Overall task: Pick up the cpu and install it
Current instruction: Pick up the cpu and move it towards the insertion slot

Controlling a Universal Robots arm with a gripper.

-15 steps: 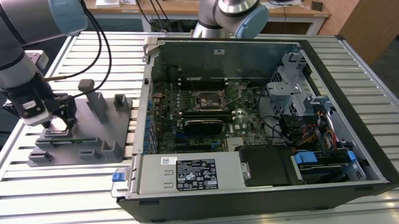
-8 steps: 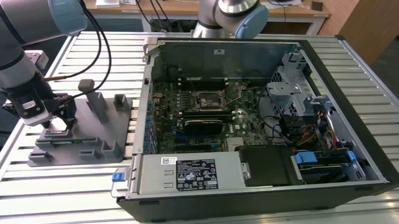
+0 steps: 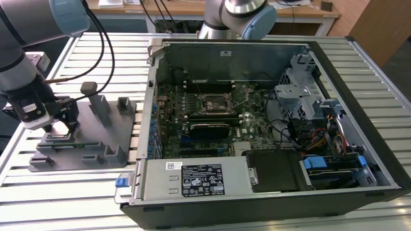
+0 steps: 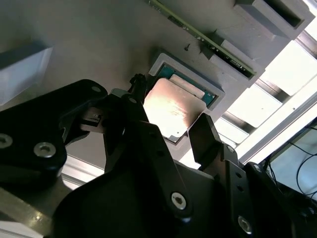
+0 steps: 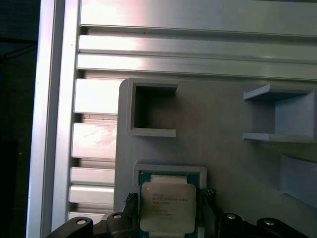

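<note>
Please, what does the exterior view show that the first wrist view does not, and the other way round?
Exterior view: the open computer case with its green motherboard and dark socket.
First wrist view: the cpu seen close, lying in a pocket, with the open gripper astride it.
Both: the grey fixture block on the slatted metal table.

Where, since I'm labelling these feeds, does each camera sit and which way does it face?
Exterior view: off the arm, above, looking down on case, fixture; arm and hand at the exterior view's left.
First wrist view: on the wrist, facing down onto cpu; hand shows.
Second wrist view: on the wrist, looking slantwise past the hand at cpu.
Shared: both wrist views show cpu, hand, fixture.
</note>
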